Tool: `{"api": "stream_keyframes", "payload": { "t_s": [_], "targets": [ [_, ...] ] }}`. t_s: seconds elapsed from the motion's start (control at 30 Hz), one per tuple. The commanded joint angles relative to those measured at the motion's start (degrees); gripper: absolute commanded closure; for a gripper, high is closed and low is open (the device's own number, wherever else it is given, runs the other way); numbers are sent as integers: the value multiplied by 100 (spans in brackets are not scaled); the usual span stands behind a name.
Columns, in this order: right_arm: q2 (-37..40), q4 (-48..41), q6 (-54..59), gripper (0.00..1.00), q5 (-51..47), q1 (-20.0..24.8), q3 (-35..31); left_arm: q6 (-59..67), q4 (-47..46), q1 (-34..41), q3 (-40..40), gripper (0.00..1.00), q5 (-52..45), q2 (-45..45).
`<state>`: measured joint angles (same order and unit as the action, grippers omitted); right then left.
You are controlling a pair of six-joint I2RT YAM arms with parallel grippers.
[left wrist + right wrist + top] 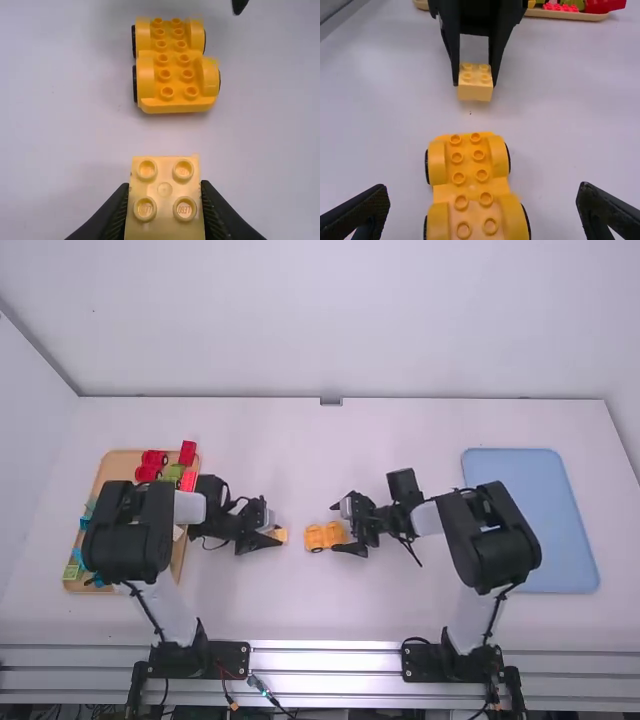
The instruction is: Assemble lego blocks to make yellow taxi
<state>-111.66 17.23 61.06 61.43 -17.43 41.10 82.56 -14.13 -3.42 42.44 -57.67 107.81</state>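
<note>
While the counter carries the wheeled yellow base near its middle | right end effector: open astride it, untouching; a push might roll it | left end effector: gripping pale-yellow block; tilt might miss the studs

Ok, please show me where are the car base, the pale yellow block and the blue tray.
Car base [175, 75]: left wrist view, middle of its studded top.
Pale yellow block [165, 189]: left wrist view, top, between its studs.
Blue tray [568, 540]: high view, its bare surface.
</note>
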Motion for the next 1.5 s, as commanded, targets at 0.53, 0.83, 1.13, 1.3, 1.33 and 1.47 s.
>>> {"api": "stream_keyframes", "payload": {
  "t_s": [0.53, 0.83, 1.13, 1.3, 1.33, 1.47],
  "targets": [
    [-1139, 334, -275, 3, 59, -280, 527, -1412, 529, 966, -15, 68, 378, -1095],
    [-1169, 319, -273, 4, -144, -363, 551, -1427, 931, 1110, -339, 31, 949, -1095],
    [-1169, 317, -273, 22, -149, -363, 546, -2671, 2667, 1180, -1086, 19, 1176, -1003],
    [-1169, 317, -278, 27, -149, -363, 546, -3222, 3698, 1128, -1587, 12, 1215, -1003],
    [-1169, 317, -275, 27, -146, -363, 544, -3300, 3797, 1147, -1659, 11, 1231, -1003],
    [-1169, 315, -278, 30, -146, -363, 544, -3370, 3974, 1167, -1836, 11, 1357, -1003]
  ]
}}
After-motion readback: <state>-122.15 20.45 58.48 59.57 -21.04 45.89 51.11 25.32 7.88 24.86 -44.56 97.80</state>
